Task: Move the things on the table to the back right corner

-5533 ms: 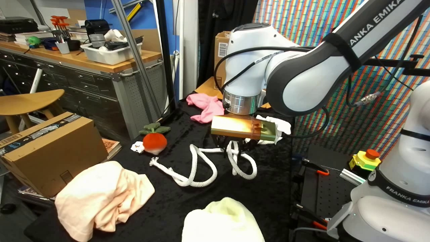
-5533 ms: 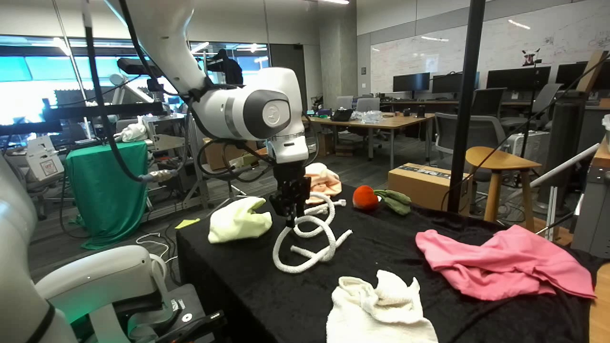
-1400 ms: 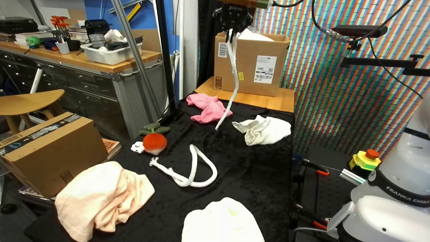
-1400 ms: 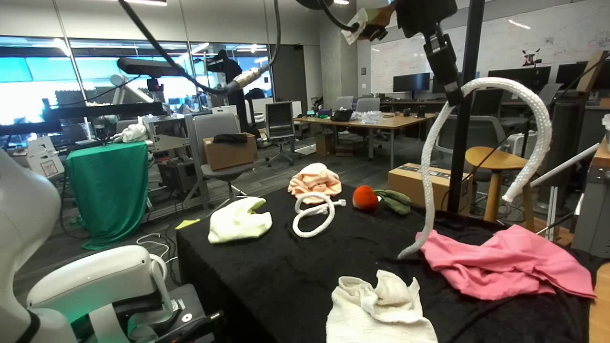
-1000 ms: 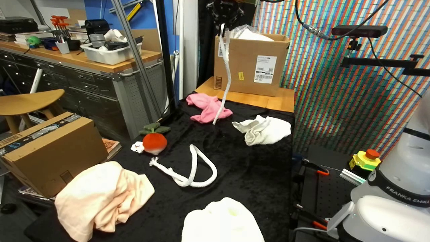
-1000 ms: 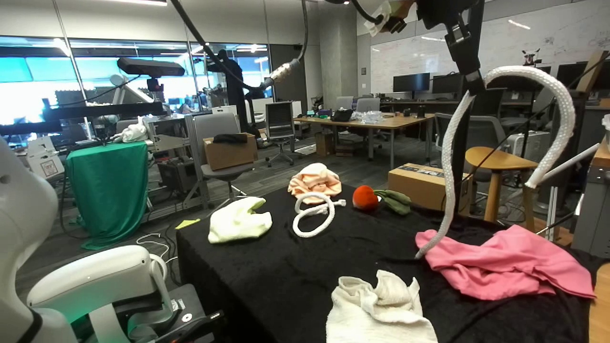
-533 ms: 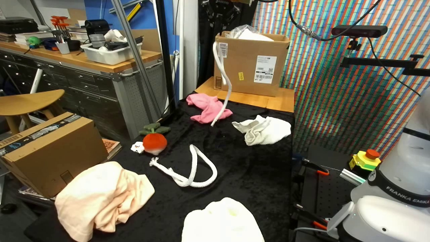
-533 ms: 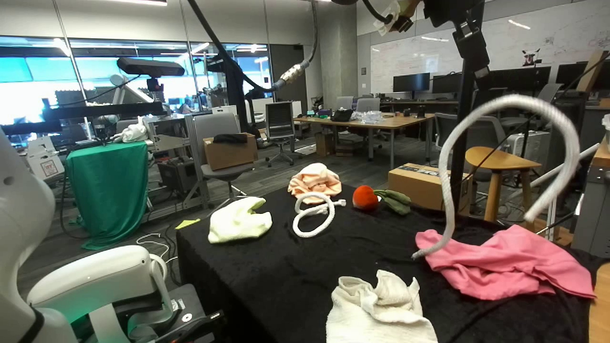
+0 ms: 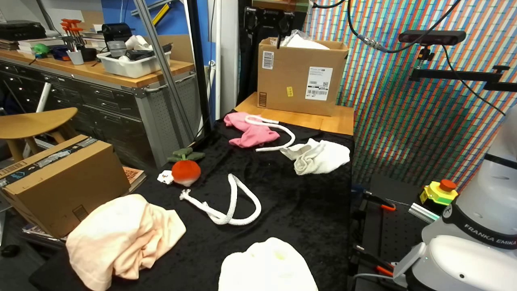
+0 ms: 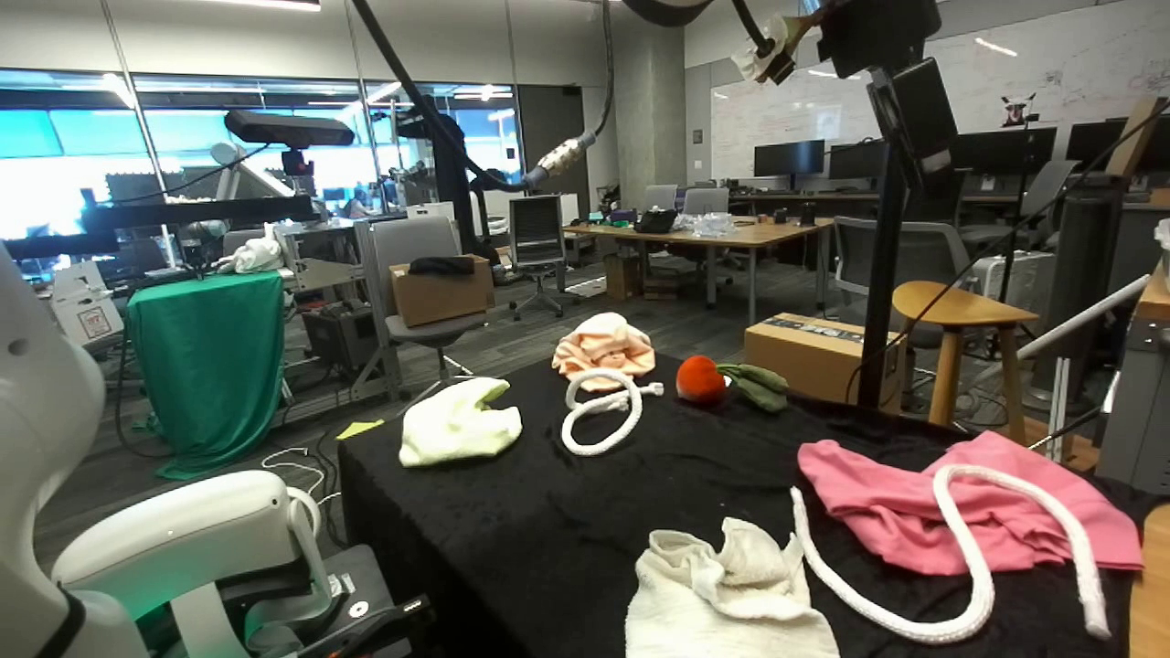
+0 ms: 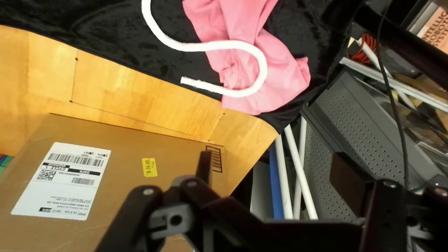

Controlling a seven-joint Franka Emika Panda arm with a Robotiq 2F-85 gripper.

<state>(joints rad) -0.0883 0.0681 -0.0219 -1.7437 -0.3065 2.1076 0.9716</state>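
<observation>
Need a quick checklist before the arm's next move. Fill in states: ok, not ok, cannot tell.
1. Jaws open, nothing between them: ok.
2. S-shaped rope lying off the jaws: ok; it lies partly across the pink cloth.
3. S-shaped rope apart from the white cloth: cannot tell; it runs right by the cloth's edge.
4. Jaws clear of the tall box: cannot tell; they overlap in an exterior view, depth unclear.
5. Looped rope uncovered for gripping: ok; nothing seen lying on it.
6. Everything gathered near the pink cloth: not ok; looped rope, peach cloth, pale cloth and red toy lie away from it.
</observation>
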